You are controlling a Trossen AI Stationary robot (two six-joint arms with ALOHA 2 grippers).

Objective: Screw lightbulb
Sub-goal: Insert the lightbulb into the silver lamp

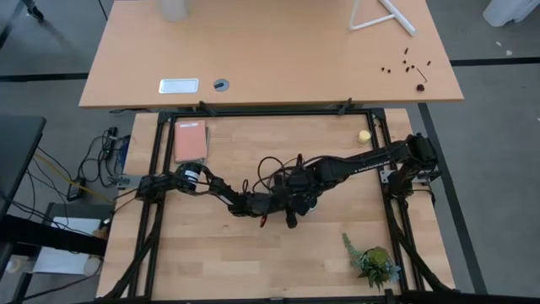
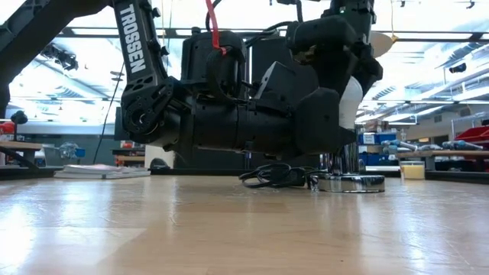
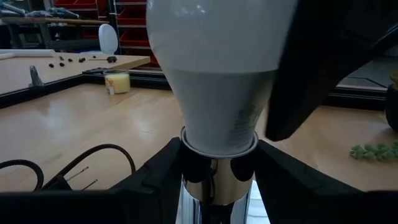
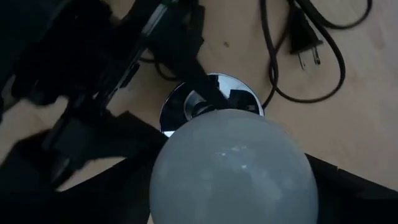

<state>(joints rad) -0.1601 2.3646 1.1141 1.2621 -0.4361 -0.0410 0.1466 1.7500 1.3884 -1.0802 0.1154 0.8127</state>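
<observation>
The white lightbulb (image 3: 214, 68) stands upright, its neck in the chrome socket stem (image 3: 214, 180), which rises from the round silver base (image 2: 351, 183) on the table's middle. My left gripper (image 3: 214, 186) reaches in level, and its fingers close on the stem. My right gripper (image 4: 233, 168) comes from above and is shut on the bulb (image 4: 233, 165). In the high view both grippers (image 1: 297, 201) meet at the table's centre and hide the bulb. In the low view the bulb (image 2: 351, 99) shows between dark gripper parts. My left gripper pinches the chrome socket stem (image 3: 198, 186) between its two fingers, just below the bulb's neck. The fingers come in level from the table's left side, across the stem. The socket stands upright with its base on the table. My right gripper holds the bulb's round glass part between its two fingers, one finger (image 3: 311, 68) on the bulb's side (image 3: 273, 56). The fingers point down from above. The bulb is upright, its lower end in the socket.
The socket's black cord and plug (image 4: 305, 43) lie looped on the table beside the base. A small yellow candle in a glass jar stands at the far right, a pink booklet (image 1: 191, 141) at the far left, a green sprig (image 1: 371, 260) at the near right.
</observation>
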